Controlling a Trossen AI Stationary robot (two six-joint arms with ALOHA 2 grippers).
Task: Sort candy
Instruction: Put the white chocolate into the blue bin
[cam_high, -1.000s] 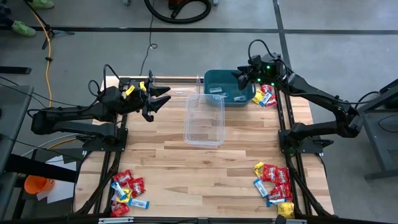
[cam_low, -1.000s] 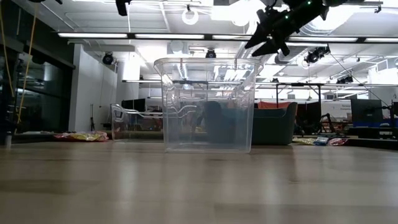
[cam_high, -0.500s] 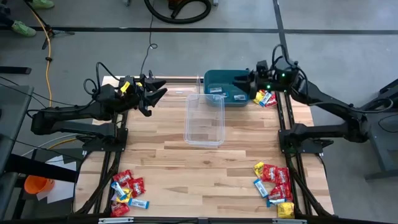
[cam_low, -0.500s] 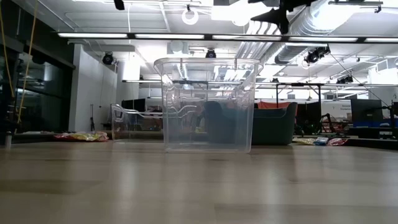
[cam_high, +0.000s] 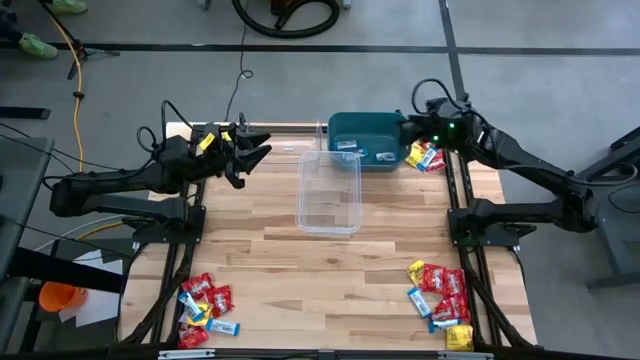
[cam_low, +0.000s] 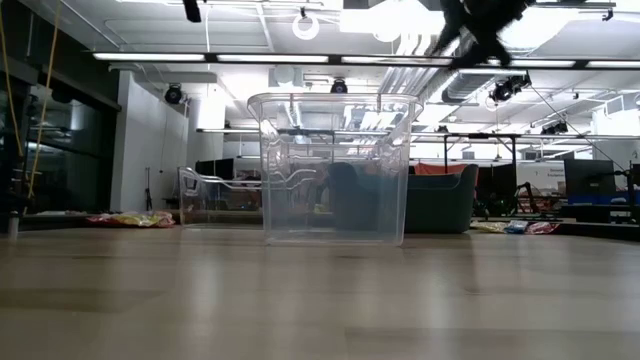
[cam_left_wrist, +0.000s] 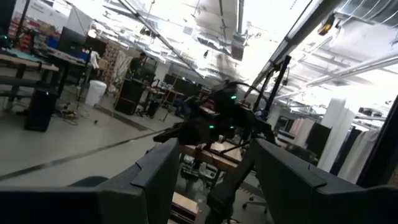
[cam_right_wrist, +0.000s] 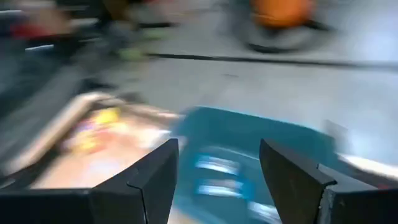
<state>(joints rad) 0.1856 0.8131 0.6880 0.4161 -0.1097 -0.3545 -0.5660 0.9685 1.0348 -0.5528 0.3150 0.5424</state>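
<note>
Currently both arms hover empty: left gripper open at far left, right gripper open above the teal bin, candy unsorted.

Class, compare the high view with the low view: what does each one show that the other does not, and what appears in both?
Only the high view shows the left gripper, open over the table's far left, and the candy heaps at the near corners. Only the low view shows the room's ceiling lights. Both show the clear tub standing mid-table, the right gripper and the wooden table.
</note>
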